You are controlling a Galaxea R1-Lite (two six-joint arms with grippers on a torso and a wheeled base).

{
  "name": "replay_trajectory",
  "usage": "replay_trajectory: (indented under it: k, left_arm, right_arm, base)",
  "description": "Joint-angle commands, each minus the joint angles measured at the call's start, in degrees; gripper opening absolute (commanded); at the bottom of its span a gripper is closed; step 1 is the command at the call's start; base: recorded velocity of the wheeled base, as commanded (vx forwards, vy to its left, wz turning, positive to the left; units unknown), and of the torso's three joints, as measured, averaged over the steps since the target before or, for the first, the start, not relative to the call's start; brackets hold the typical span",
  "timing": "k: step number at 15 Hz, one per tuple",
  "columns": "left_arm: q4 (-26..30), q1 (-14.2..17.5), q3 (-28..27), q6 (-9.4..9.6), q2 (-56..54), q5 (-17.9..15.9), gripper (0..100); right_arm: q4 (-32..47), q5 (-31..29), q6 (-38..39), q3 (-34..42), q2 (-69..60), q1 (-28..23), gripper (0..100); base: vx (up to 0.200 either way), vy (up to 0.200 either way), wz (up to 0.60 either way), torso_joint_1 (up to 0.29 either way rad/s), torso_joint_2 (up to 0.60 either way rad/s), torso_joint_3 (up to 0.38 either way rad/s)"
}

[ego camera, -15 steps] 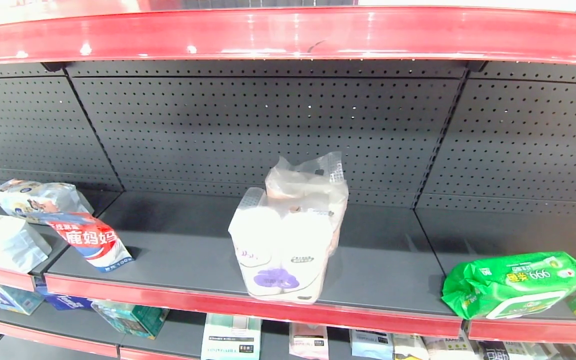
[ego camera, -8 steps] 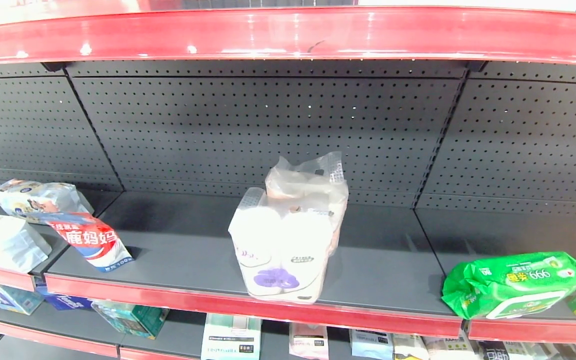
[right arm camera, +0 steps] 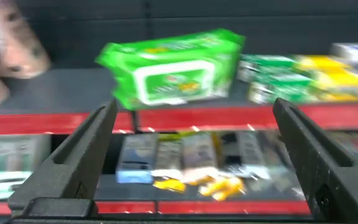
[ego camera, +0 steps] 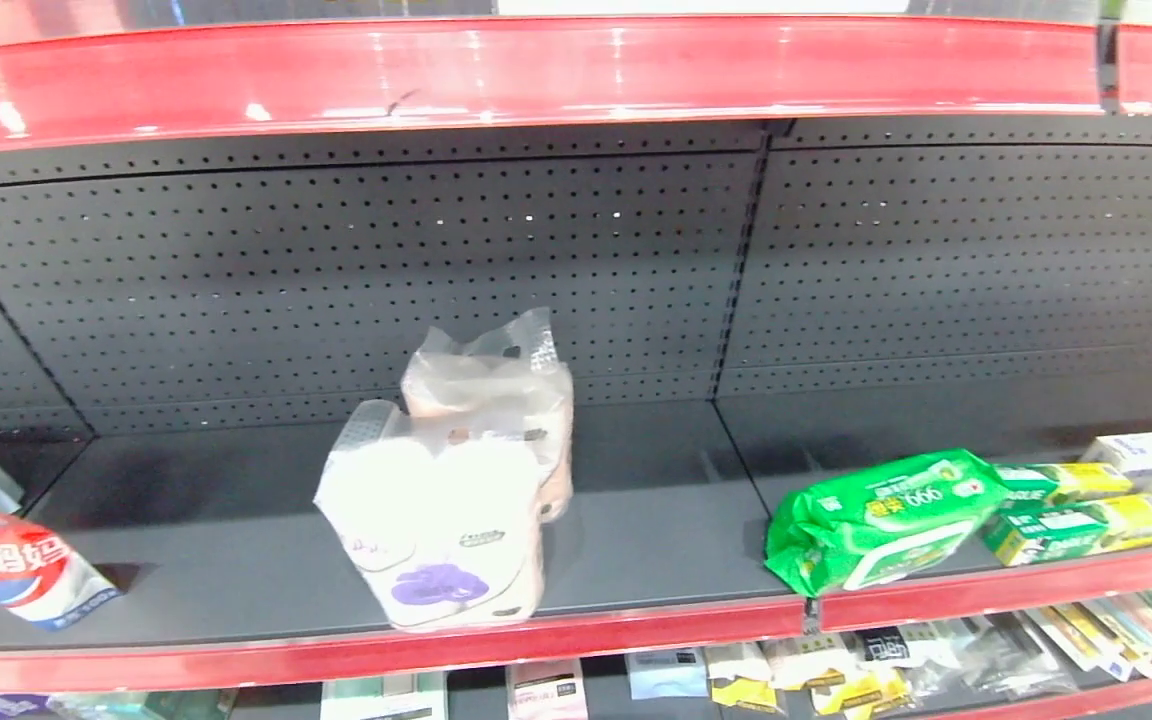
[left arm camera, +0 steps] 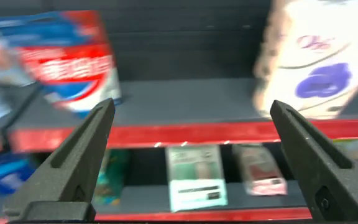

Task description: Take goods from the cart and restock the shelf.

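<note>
Left gripper (left arm camera: 191, 106) and right gripper (right arm camera: 194, 104) both gaping wide, nothing held, facing the grey red-edged metal shelf (ego camera: 656, 540) with the white plastic-wrapped toilet-roll pack (ego camera: 436, 530).

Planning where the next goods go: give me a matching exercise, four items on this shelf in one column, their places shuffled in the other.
Things:
1 white toilet roll pack
2 green wipes pack
3 red and blue pouch
4 green and yellow boxes

Places on the shelf:
A far left end
B far right, beside the wipes
C middle, at the front edge
D between the rolls and the boxes

Pairs: 1-C, 2-D, 3-A, 4-B.
</note>
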Motion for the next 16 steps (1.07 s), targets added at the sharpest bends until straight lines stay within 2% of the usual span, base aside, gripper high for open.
replay_trajectory:
  k: [1, 4, 8, 9, 10, 11, 12, 13, 15, 16]
  left_arm:
    - [0.0, 0.0, 0.0, -0.05, 0.1, 0.0, 100]
    - [0.0, 0.0, -0.1, 0.21, 0.5, 0.0, 100]
    - [0.0, 0.0, -1.4, 0.13, 0.4, -2.0, 100]
    - [0.4, -0.4, -9.2, -0.31, 6.0, -2.1, 100]
    - [-0.1, -1.1, -20.4, -4.53, 19.1, -1.7, 100]
    - [-0.8, -1.1, -28.4, -8.75, 27.5, -1.7, 100]
    - [-0.8, -0.6, -31.5, -8.75, 32.8, -1.0, 100]
    - [-0.5, 1.1, -31.1, -8.13, 36.0, 2.5, 100]
    - [0.6, 5.4, -28.8, -6.11, 42.7, 12.1, 100]
    - [0.7, 6.3, -28.6, -5.76, 44.9, 13.5, 100]
  right_arm:
    - [0.0, 0.0, 0.0, 0.0, 0.1, 0.0, 100]
    - [0.0, 0.0, 0.0, 0.0, 0.1, 0.0, 100]
    - [-0.1, 0.1, 0.2, 0.0, 0.0, 0.0, 100]
    - [-0.1, 0.1, 0.2, 0.0, 0.0, 0.0, 100]
    - [-0.1, 0.1, 0.2, 0.0, 0.1, 0.0, 100]
    - [-0.1, 0.1, 0.2, 0.0, 0.0, 0.0, 100]
    - [0.0, 0.1, 0.2, 0.0, 0.0, 0.0, 100]
    - [0.0, 0.1, 0.2, 0.0, 0.0, 0.0, 100]
    - [-0.1, 0.1, 0.2, 0.0, 0.1, 0.0, 100]
    - [-0.1, 0.1, 0.2, 0.0, 0.0, 0.0, 100]
  base:
    - [0.0, 0.0, 0.0, -0.076, 0.17, 0.085]
    - [0.0, 0.0, 0.0, 0.0, 0.0, 0.0]
    - [0.0, 0.0, 0.0, 0.0, 0.0, 0.0]
    - [0.0, 0.0, 0.0, 0.0, 0.0, 0.0]
    - [0.0, 0.0, 0.0, 0.0, 0.0, 0.0]
    - [0.0, 0.0, 0.0, 0.0, 0.0, 0.0]
    - [0.0, 0.0, 0.0, 0.0, 0.0, 0.0]
    - [0.0, 0.0, 0.0, 0.0, 0.0, 0.0]
    - [0.0, 0.0, 0.0, 0.0, 0.0, 0.0]
    - [0.0, 0.0, 0.0, 0.0, 0.0, 0.0]
